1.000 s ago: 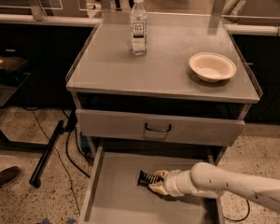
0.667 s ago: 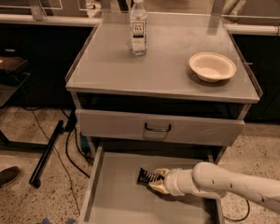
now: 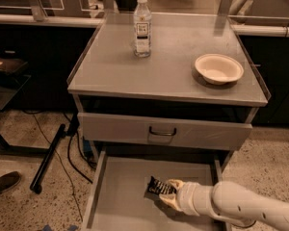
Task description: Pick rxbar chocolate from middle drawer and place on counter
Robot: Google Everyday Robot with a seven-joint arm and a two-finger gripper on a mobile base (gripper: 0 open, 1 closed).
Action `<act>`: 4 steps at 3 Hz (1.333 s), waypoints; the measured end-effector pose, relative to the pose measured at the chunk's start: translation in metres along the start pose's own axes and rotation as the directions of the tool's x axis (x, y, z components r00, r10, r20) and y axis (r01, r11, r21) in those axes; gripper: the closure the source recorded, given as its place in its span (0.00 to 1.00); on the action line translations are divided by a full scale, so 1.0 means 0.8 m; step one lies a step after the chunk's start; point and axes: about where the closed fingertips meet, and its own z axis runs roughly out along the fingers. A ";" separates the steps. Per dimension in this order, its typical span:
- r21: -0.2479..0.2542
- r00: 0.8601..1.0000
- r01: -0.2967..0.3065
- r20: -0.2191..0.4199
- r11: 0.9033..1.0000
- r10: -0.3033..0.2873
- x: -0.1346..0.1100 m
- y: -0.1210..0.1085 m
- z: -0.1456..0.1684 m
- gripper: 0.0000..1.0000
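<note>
End effector (image 3: 167, 196) sits low inside the open middle drawer (image 3: 120, 196), toward its right half, on the end of a pale arm (image 3: 241, 208) coming in from the lower right. Rxbar chocolate (image 3: 158, 186) is right at its tip: dark wrapper w/ pale lettering, held at a slant above the drawer floor, its right end touching or covered by the end effector, the rest sticking out up-left of it. The end effector is clamped on the bar.

Directly above the end effector is a closed drawer front (image 3: 115, 129) w/ dark curved handle (image 3: 163, 131). Well above that is the grey surface (image 3: 173, 57). On it, a clear labelled bottle (image 3: 142, 27) stands upright, up and slightly left of the end effector. A pale round bowl (image 3: 218, 68) is up and to the right, well apart from the bottle.

Far left of the end effector, on the speckled floor: a black pole (image 3: 48, 158) and a dark shoe (image 3: 2, 184).
</note>
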 end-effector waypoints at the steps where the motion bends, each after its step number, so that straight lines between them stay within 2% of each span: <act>1: 0.044 1.000 0.009 0.022 0.999 -0.010 -0.019 0.022 -0.047 1.00; 2: 0.063 1.000 -0.005 0.029 0.998 0.003 -0.019 0.020 -0.055 1.00; 3: 0.090 0.999 0.022 0.040 0.996 -0.026 -0.053 0.007 -0.063 1.00; 4: 0.122 0.996 0.068 0.057 0.990 -0.075 -0.101 -0.004 -0.089 1.00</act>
